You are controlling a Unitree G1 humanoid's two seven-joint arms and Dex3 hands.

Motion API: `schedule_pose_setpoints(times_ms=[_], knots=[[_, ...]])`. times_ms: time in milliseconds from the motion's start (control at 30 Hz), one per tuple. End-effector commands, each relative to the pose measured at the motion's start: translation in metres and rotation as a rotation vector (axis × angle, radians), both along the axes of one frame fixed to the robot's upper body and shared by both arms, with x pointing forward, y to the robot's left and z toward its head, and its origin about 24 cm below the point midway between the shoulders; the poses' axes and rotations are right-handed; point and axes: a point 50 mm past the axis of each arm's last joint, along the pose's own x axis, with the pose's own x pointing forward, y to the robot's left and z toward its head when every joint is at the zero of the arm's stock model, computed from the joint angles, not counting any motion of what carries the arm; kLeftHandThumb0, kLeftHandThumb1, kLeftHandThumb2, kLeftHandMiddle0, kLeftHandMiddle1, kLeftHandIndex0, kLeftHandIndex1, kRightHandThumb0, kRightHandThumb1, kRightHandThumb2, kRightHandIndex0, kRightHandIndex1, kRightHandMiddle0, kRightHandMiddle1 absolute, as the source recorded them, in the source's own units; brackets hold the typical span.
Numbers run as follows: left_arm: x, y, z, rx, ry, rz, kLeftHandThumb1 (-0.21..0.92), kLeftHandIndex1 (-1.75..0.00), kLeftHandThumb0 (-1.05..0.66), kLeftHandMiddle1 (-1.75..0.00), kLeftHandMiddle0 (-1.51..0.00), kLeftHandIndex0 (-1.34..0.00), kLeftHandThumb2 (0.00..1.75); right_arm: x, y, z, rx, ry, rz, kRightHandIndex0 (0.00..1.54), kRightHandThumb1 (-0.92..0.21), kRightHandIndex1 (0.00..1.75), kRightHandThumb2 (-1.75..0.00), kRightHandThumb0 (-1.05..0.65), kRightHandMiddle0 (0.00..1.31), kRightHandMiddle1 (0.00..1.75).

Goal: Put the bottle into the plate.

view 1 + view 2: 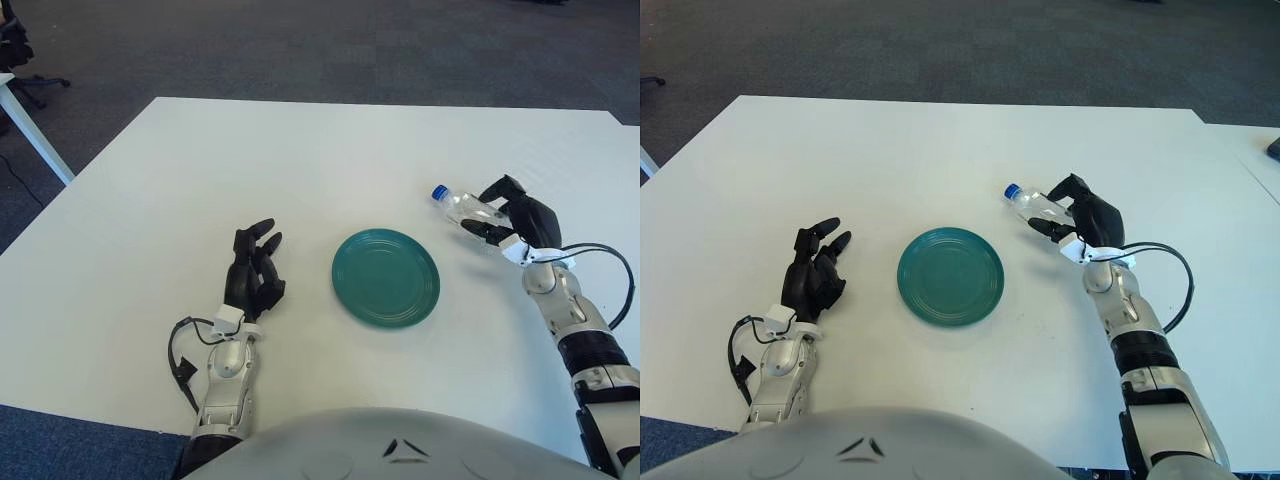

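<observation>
While our right hand [520, 222] is closing its fingers round the bottle [465, 209], well right of the teal plate [386, 277], transfer remains undone. Plate holds nothing. Left hand [254, 270] idle left of plate, fingers relaxed, apart.

My black three-fingered right hand [520, 218] is closing on a clear plastic bottle [466, 210] with a blue cap; the round plate [386, 277] is plain teal on the white table [300, 160].
</observation>
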Motion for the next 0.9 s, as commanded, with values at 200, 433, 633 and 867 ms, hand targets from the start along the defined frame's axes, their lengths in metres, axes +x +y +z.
schedule_pose_setpoints(times_ms=[200, 433, 633, 867], knots=[[-0.008, 0.002, -0.015, -0.006, 0.079, 0.009, 0.92, -1.09, -0.68, -0.48, -0.42, -0.02, 0.91, 0.003, 0.011, 0.024, -0.031, -0.078, 0.053, 1.21, -0.61, 1.75, -0.81, -0.52, 0.94, 1.75], [-0.009, 0.002, -0.016, -0.016, 0.079, 0.01, 0.92, -1.1, -0.68, -0.51, -0.43, -0.03, 0.91, -0.003, 0.017, 0.037, -0.059, -0.151, 0.115, 1.29, -0.6, 1.75, -0.94, -0.47, 1.06, 1.75], [-0.007, 0.002, -0.015, -0.03, 0.076, 0.011, 0.92, -1.1, -0.69, -0.55, -0.43, -0.04, 0.89, -0.008, 0.02, 0.045, -0.044, -0.181, 0.15, 1.35, -0.62, 1.75, -0.97, -0.46, 1.15, 1.75], [-0.006, 0.001, -0.015, -0.024, 0.075, 0.006, 0.92, -1.1, -0.71, -0.56, -0.42, -0.04, 0.89, -0.008, 0.021, 0.049, -0.021, -0.179, 0.164, 1.37, -0.63, 1.75, -0.96, -0.47, 1.17, 1.75]])
